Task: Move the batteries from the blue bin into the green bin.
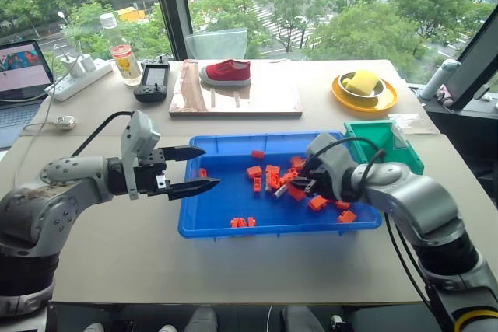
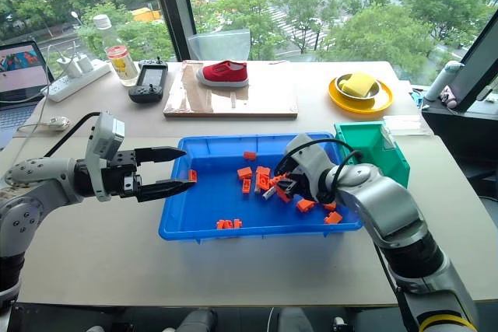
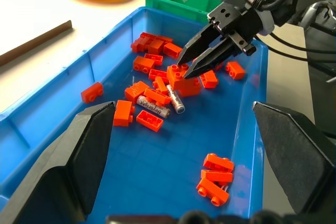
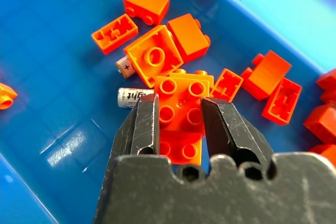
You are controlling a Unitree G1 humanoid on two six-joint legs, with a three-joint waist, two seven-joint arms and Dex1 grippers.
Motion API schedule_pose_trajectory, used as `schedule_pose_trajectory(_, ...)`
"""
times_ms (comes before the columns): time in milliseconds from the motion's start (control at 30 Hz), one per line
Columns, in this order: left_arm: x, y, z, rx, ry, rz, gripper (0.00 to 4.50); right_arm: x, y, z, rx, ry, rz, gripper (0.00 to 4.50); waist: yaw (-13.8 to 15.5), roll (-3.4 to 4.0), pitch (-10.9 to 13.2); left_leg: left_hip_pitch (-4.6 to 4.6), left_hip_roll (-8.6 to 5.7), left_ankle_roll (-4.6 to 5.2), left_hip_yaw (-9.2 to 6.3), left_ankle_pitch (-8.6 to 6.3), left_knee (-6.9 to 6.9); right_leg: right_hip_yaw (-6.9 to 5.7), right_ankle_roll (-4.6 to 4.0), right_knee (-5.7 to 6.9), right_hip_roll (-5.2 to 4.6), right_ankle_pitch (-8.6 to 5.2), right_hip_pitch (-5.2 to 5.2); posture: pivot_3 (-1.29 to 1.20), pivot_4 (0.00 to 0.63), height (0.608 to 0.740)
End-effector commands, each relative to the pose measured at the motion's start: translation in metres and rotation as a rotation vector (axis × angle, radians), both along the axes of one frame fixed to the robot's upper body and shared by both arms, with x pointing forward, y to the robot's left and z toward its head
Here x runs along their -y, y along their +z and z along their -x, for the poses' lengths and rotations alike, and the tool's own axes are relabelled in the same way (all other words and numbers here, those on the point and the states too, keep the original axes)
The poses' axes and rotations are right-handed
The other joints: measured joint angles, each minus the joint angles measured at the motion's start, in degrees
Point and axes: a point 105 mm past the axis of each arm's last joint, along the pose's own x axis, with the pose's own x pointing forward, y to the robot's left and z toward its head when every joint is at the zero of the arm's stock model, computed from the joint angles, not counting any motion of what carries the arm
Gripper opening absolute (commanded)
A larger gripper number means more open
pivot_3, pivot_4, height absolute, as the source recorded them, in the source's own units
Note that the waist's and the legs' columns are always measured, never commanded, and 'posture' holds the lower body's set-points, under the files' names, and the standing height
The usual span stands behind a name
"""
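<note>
The blue bin (image 1: 226, 201) lies in the middle of the table with several orange blocks scattered in it. Two batteries (image 3: 155, 112) (image 3: 176, 99) lie side by side on its floor among the blocks, partly tucked under them in the right wrist view (image 4: 128, 98). My right gripper (image 3: 185, 70) hangs low over the bin's right half, shut on an orange block (image 4: 178, 103). The green bin (image 1: 385, 141) stands against the blue bin's far right corner, behind the right arm. My left gripper (image 1: 210, 167) hovers open and level over the blue bin's left rim, holding nothing.
A yellow dish (image 1: 364, 92) with a sponge sits behind the green bin. Further back are a wooden board with a red shoe (image 1: 227, 72), a black handset (image 1: 152, 82), a bottle (image 1: 124, 56), a power strip and a laptop at the far left.
</note>
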Motion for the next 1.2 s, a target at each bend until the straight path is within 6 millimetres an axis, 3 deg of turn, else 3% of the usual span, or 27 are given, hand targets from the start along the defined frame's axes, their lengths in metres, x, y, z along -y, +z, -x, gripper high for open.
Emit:
schedule_pose_trajectory(33,0.003,0.005,0.001,0.034,-0.020,0.000,4.50,0.016,-0.004,0.003,0.003,-0.063,0.035,0.90,-0.02,0.00,0.00,-0.01,0.00,0.00,0.01,0.00,0.00,0.01,0.00,-0.01,0.00,0.00,0.00,0.00,0.150,0.740)
schedule_pose_trajectory(200,0.003,0.006,0.001,0.035,-0.023,0.004,4.50,0.018,-0.009,0.004,0.003,-0.090,0.057,0.90,-0.18,0.00,0.00,0.01,0.01,0.02,0.02,-0.01,0.00,0.02,0.00,0.02,0.01,0.00,-0.02,0.00,0.150,0.740)
schedule_pose_trajectory(267,0.004,0.006,0.001,0.034,-0.024,0.005,4.50,0.019,-0.007,0.004,0.016,-0.095,0.059,1.93,-0.13,0.00,0.00,0.00,0.00,0.01,0.02,-0.01,0.00,0.02,0.00,0.00,0.01,0.00,-0.01,0.00,0.150,0.740)
schedule_pose_trajectory(533,0.004,0.005,0.000,0.033,-0.027,0.006,4.50,-0.010,0.022,0.005,0.105,0.022,-0.032,4.47,-0.19,0.00,0.00,0.00,0.01,0.01,0.02,-0.01,0.00,0.02,0.00,-0.02,0.01,0.00,-0.01,0.00,0.150,0.740)
schedule_pose_trajectory(633,0.004,0.005,-0.001,0.034,-0.025,0.007,4.50,-0.042,0.020,0.008,0.085,0.127,-0.091,4.47,-0.33,0.00,0.00,0.03,0.03,0.01,0.02,-0.01,-0.01,0.02,0.00,0.00,0.04,0.00,-0.01,0.00,0.150,0.740)
schedule_pose_trajectory(833,0.004,0.005,-0.001,0.042,-0.022,0.009,4.50,-0.091,-0.025,0.017,-0.052,0.241,-0.106,4.47,-0.12,0.00,0.00,0.00,0.02,0.00,-0.01,0.00,-0.03,0.01,0.00,0.02,0.03,0.00,-0.02,0.00,0.150,0.740)
schedule_pose_trajectory(933,0.004,0.006,-0.001,0.044,-0.019,0.012,4.50,-0.099,-0.035,0.013,-0.076,0.238,-0.125,4.47,-0.09,0.00,0.00,-0.01,0.01,-0.04,-0.01,0.02,-0.02,0.00,0.00,0.02,0.01,0.00,-0.01,0.00,0.150,0.740)
schedule_pose_trajectory(1200,0.003,0.007,0.000,0.049,-0.019,0.010,4.50,-0.097,-0.048,-0.003,-0.079,0.207,-0.094,4.47,-0.23,0.00,0.00,0.05,0.02,-0.03,-0.01,0.02,-0.03,0.00,0.00,0.06,0.03,0.00,-0.02,0.00,0.150,0.740)
